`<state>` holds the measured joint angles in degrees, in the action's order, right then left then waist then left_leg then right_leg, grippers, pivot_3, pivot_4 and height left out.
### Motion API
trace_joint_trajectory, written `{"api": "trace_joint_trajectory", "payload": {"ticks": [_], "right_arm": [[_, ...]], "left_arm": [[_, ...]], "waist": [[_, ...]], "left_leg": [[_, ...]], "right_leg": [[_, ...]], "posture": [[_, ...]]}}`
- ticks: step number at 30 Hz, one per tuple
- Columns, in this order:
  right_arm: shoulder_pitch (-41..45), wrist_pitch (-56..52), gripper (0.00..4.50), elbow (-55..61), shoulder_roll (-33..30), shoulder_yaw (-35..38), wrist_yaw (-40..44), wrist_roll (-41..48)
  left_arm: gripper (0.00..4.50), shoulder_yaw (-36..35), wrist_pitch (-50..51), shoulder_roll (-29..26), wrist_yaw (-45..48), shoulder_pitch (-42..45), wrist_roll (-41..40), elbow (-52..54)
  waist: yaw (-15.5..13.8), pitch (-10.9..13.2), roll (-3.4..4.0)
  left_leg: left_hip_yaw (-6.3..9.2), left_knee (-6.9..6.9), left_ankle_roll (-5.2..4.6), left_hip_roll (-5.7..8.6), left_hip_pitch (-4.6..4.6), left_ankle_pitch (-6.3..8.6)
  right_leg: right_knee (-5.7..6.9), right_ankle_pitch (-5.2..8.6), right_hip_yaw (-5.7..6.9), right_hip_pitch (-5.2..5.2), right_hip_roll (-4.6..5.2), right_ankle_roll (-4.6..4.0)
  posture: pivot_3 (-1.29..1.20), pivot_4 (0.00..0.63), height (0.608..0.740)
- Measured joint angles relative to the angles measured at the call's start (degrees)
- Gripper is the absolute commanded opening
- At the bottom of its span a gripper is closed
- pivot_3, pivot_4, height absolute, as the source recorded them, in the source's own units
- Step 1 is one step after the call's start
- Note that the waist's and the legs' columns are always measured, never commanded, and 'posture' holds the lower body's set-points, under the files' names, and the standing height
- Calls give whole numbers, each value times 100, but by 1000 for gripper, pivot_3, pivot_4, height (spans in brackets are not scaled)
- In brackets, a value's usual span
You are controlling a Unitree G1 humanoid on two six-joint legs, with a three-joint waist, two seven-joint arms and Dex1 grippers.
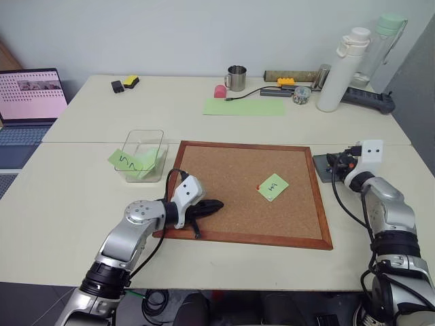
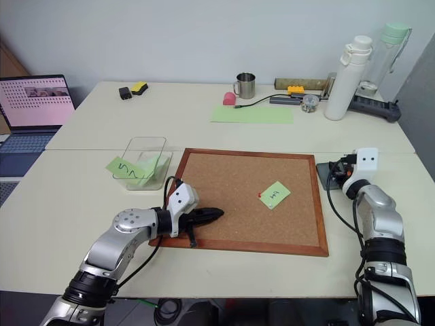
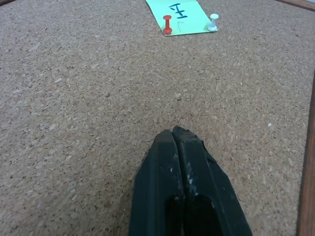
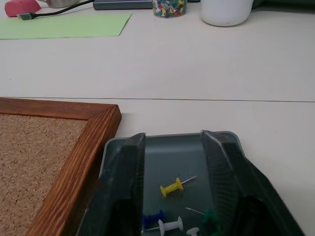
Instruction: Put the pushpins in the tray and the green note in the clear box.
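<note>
Left gripper (image 3: 179, 135): fingers pressed together, empty, resting over the near left part of the cork board (image 1: 224, 170).
Right gripper (image 4: 172, 142): fingers apart, hanging over the tray (image 4: 170, 147), nothing between them.
Tray: on the desk (image 1: 95, 244), just beside the board's right edge; yellow, blue, white and green pins lie inside.
Green note (image 1: 273, 187): on the board, held by a red pushpin (image 3: 168, 24) and a white pushpin (image 3: 213, 22).
Clear box (image 1: 144, 155): left of the board, holding squiggle notes.

You see a wood-framed cork board (image 1: 238, 183) on the cream table (image 1: 88, 204), steel mug (image 1: 236, 77), white bottle (image 1: 343, 68), large pale-green sheet (image 1: 245, 106), open laptop (image 1: 28, 102) at left.
</note>
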<state>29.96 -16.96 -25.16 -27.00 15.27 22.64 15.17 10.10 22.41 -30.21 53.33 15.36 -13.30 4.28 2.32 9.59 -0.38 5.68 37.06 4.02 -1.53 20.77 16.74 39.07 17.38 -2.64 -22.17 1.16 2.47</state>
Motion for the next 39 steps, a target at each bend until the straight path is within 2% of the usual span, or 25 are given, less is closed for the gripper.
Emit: {"api": "trace_joint_trajectory", "payload": {"ticks": [1,4,8,12,17,20,24,33,39], "right_arm": [[4,19,2892,0,-12,0,8,0],[-78,25,2892,198,-27,-4,156,26],[-639,-164,2892,1412,-10,-121,809,483],[-1554,-593,2892,2888,-129,-589,1607,1014],[-2172,-926,2892,3972,-178,-1167,2009,1287],[-2250,-978,2892,4117,-9,-1497,1952,1250],[-2235,-855,2892,3941,122,-1985,1783,750],[-1995,-591,2892,3410,281,-2280,1630,170],[-1970,-581,1860,3334,417,-2249,1565,180]], "left_arm": [[0,0,12,0,-9,-1,-8,3],[0,-8,63,0,-23,-4,-16,26],[0,-29,85,1,-21,0,-24,46],[0,-40,82,-26,-7,-18,-35,43],[0,-35,73,-39,24,21,-36,-11],[0,-33,73,-40,58,45,-36,-32],[0,-19,78,-39,112,80,-31,-52],[0,-19,81,-41,126,105,-10,-69],[0,-20,86,-41,115,100,-11,-63]], "waist": [[0,0,0],[4,0,0],[4,0,0],[-14,0,0],[-9,0,2],[-9,0,1],[-25,0,0],[-30,0,0],[-29,0,0]], "left_leg": [[0,0,0,0,0,0],[0,0,0,0,0,0],[5,-1,0,-3,3,0],[14,0,0,-2,2,0],[14,3,0,1,-2,0],[15,3,0,1,-1,0],[15,3,0,2,0,0],[18,2,1,2,0,0],[18,2,0,2,0,0]], "right_leg": [[0,0,0,0,0,0],[1,0,0,0,0,0],[0,0,4,0,-2,0],[-1,0,10,3,-2,0],[1,0,8,6,-1,1],[1,0,9,6,-2,1],[-3,0,11,5,-1,1],[-2,0,13,4,-2,1],[-1,0,12,4,-2,1]], "posture": [[0,150,740],[0,150,740],[0,150,740],[0,150,740],[0,150,740],[0,150,740],[0,150,740],[0,150,740],[0,150,740]]}}
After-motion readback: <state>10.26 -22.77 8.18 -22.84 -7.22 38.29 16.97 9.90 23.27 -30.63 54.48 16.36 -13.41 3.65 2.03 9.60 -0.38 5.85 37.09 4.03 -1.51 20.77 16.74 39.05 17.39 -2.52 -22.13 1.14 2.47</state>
